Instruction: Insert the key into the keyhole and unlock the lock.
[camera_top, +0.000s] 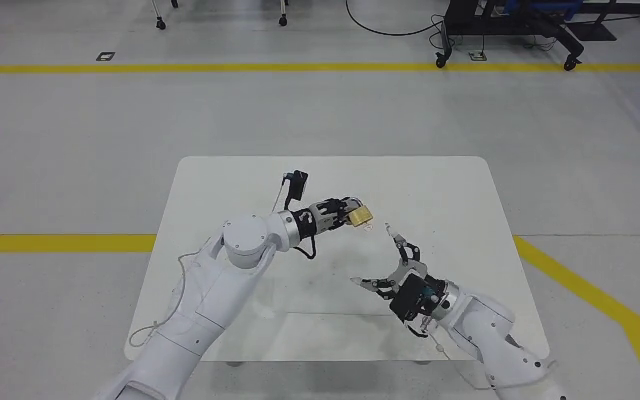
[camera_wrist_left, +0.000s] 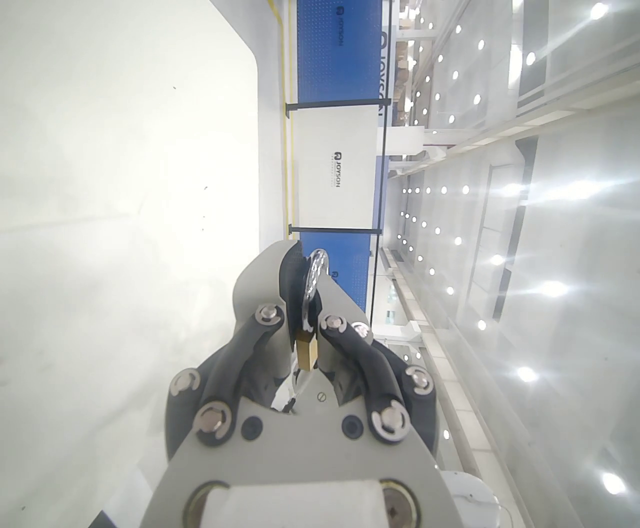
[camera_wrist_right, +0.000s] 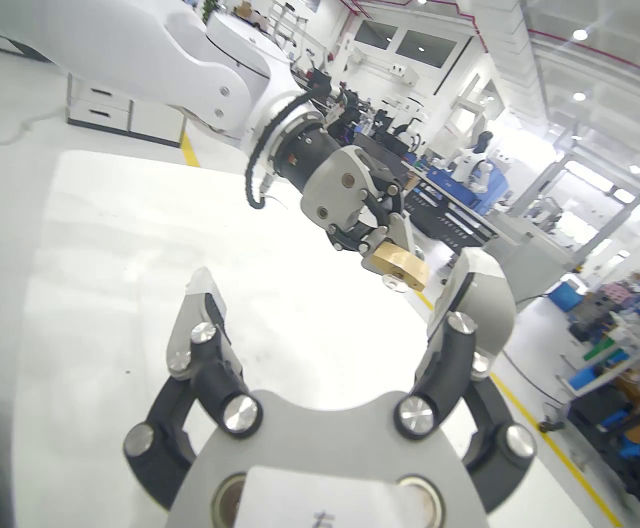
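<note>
A brass padlock (camera_top: 360, 214) is held above the middle of the white table (camera_top: 250, 180) by my left gripper (camera_top: 345, 214), which is shut on it. In the left wrist view the brass body (camera_wrist_left: 306, 350) and steel shackle (camera_wrist_left: 316, 272) sit between the fingers of that gripper (camera_wrist_left: 306, 290). In the right wrist view a small silvery piece (camera_wrist_right: 395, 283), which looks like the key, sticks out under the padlock (camera_wrist_right: 400, 265). My right gripper (camera_top: 378, 262) is open and holds nothing, just in front of and below the lock; its fingertips (camera_wrist_right: 202, 287) flank bare table.
The tabletop around both arms is bare white. Its right edge (camera_top: 505, 230) and front edge (camera_top: 330, 358) are near the right arm. Yellow floor lines (camera_top: 70, 243) run beside the table, and wheeled stands (camera_top: 500, 40) are far behind.
</note>
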